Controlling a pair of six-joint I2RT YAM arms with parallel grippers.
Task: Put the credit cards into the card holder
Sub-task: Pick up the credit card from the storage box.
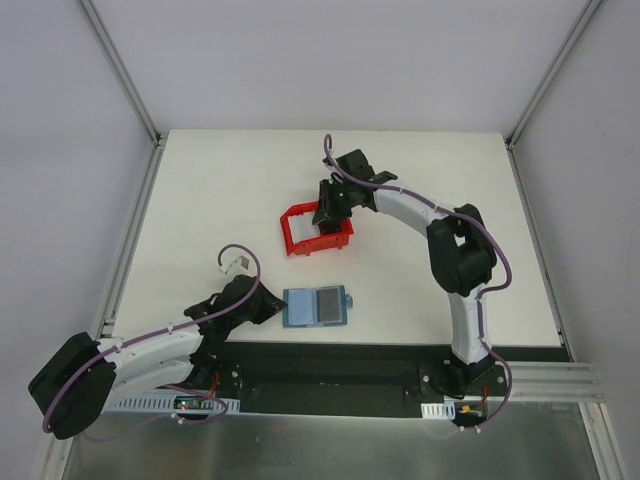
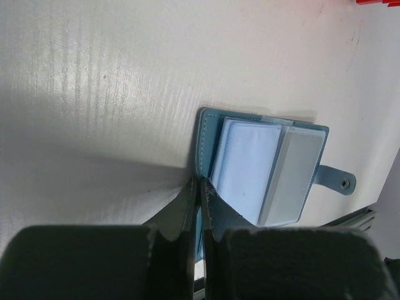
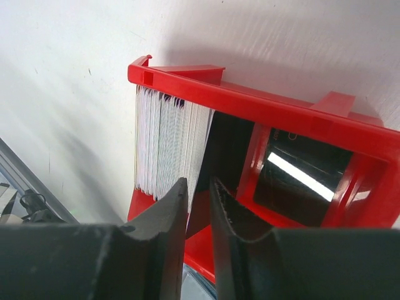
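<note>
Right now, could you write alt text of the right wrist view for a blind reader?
The right gripper, dark fingers nearly together, sits at the end of a row of white cards standing on edge in one compartment of a red bin on a pale table. The next compartment shows none.

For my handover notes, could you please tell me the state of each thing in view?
Teal-blue folding card holder: open, lying flat, one edge pinched.
Red plastic bin: upright, cards in one end compartment.
Thin pale credit cards: stacked on edge inside the bin.
Left pincer: shut on the card holder.
Right pincer: jaws narrowly apart at the stack; grip unclear.
</note>
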